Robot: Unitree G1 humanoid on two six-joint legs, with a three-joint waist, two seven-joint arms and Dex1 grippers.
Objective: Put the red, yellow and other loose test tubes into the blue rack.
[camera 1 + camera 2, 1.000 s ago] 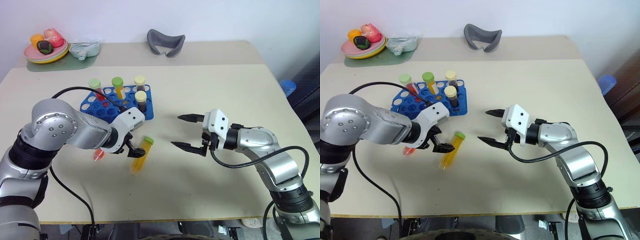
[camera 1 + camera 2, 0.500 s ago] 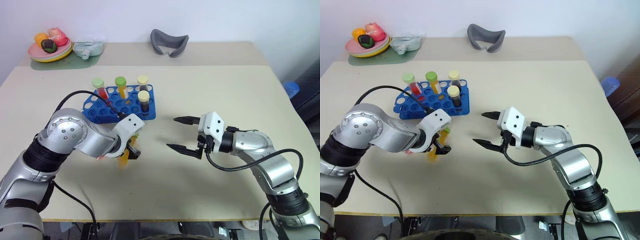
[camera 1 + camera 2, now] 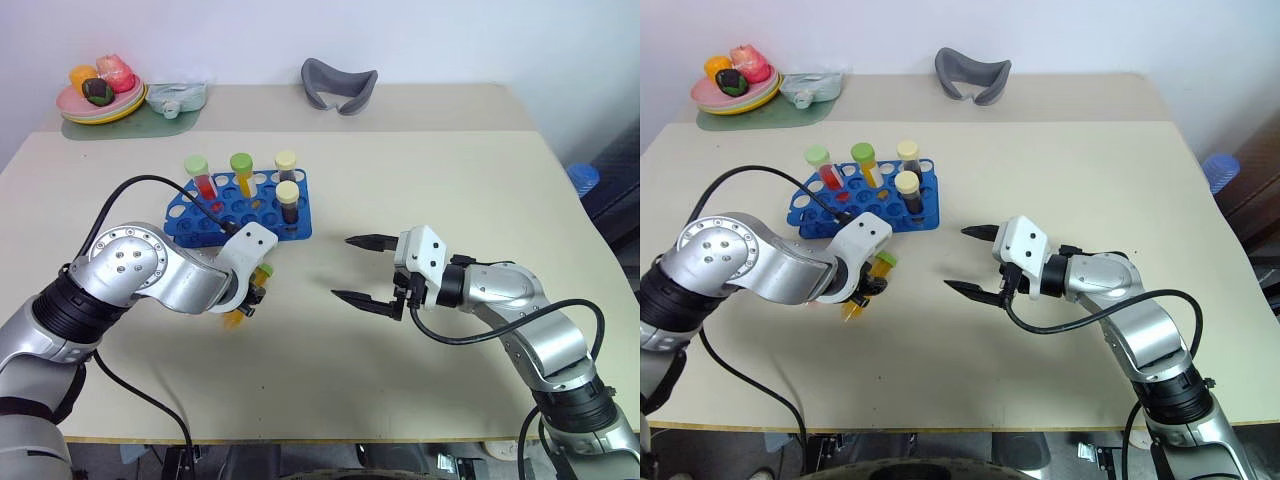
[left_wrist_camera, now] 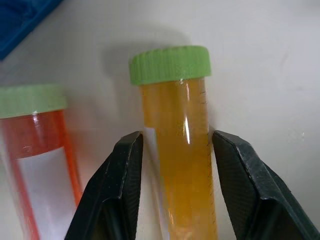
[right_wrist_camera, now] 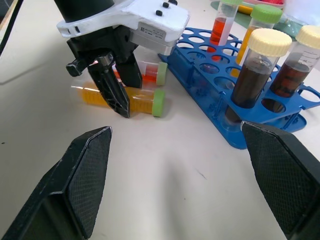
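The left gripper [image 4: 172,150] pointed down at the table with its two black fingers set either side of the orange-yellow tube [image 4: 182,165], which lay flat on the surface; the pads sat a little clear of the tube's walls, not yet closed on it, and the tube had not left the table. Just beside that gripper, on its far side from the right arm, lay the red tube [image 4: 42,150] with its pale-green cap, parallel to the orange-yellow one and apart from the fingers. Just beyond the left gripper stood the blue rack [image 3: 225,215], holding four upright tubes: a red one [image 3: 203,180], an orange-yellow one [image 3: 241,175] and two dark brown ones with pale-yellow caps [image 5: 257,65], the rest of its holes bare. The right gripper [image 3: 358,270] hovered above the table well to the side of the left one, jaws spread wide and holding nothing, aimed roughly level toward the rack. The beige table [image 3: 420,180] carried, far beyond both grippers, a grey curved holder [image 3: 339,85] and a pink plate [image 3: 98,105] of toy food on a green mat [image 3: 115,128], against a white wall
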